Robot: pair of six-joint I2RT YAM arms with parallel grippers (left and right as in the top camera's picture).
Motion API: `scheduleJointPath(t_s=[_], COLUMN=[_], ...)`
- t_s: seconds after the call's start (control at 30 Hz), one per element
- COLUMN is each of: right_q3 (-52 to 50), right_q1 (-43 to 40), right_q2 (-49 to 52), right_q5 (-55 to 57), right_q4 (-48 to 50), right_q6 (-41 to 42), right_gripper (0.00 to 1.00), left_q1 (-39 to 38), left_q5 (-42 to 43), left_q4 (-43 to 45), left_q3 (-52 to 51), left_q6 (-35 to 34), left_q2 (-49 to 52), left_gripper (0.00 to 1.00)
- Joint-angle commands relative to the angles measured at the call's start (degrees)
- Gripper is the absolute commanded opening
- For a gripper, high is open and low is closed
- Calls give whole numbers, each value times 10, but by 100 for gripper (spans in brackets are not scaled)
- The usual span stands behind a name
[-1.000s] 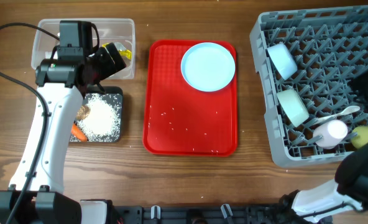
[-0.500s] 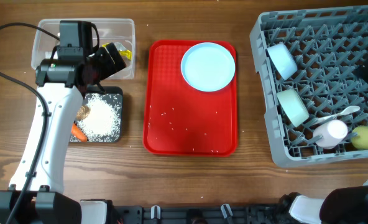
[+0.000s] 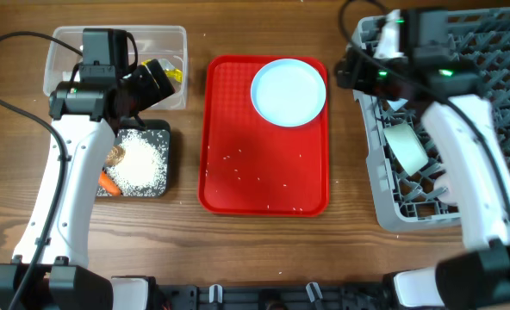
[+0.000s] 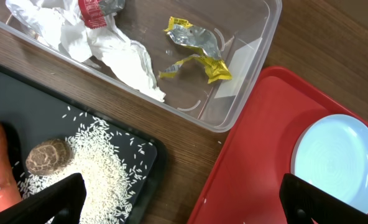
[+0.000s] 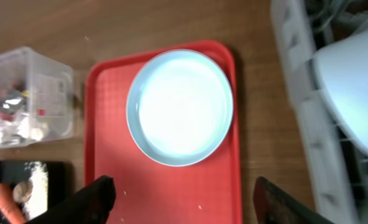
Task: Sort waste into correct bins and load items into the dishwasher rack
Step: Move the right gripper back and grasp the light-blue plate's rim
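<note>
Plate (image 3: 289, 92): on red tray (image 3: 238, 172), toward its 1 o'clock corner; rack (image 3: 371, 172) at plate's 3 o'clock.
Handling: probably stiff, light, slick; lies flat with a low rim.
Hold: rim looks best, at the 3 o'clock edge, one finger under.
Right jaws: apart, empty, above plate.
Left jaws: wide apart, empty, by tub (image 3: 64, 53).

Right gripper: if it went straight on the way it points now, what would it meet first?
Most likely the light blue plate, lying on the red tray: it sits centred ahead of the open right gripper in the wrist view. How high the gripper is above it cannot be told.
</note>
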Motion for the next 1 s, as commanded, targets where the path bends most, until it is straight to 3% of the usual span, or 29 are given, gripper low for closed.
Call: scheduleJointPath(t_s=[0.0,0.03,0.1,0.4,0.53,0.83,0.9,0.97], right_q3=[9,9,9,9,9,9,9,9], right_q1=[28,33,39,57,57,57,57,57], right_q2=[85,121,167,297,304,304,304,304], right_q5=[31,29,29,16,16,51,60,78], right_q4=[8,12,21,44,47,73,77,78], right_q6=[79,103,126,127,123,102,75,62], right_gripper=[65,58,53,39,38,24,17,4], left_q1=[1,1,1,1,1,1,1,1], left_q5=[-3,-3,-3,-3,-3,-3,-3,-3], left_q4=[1,1,1,1,1,1,1,1], left_q3=[4,4,4,4,4,4,4,4], left_q6=[-5,-5,-5,-5,-5,-5,-5,-5], left_q2=[-2,-2,-2,-2,-2,-2,-2,-2], left_gripper=[100,100,100,100,100,100,100,100])
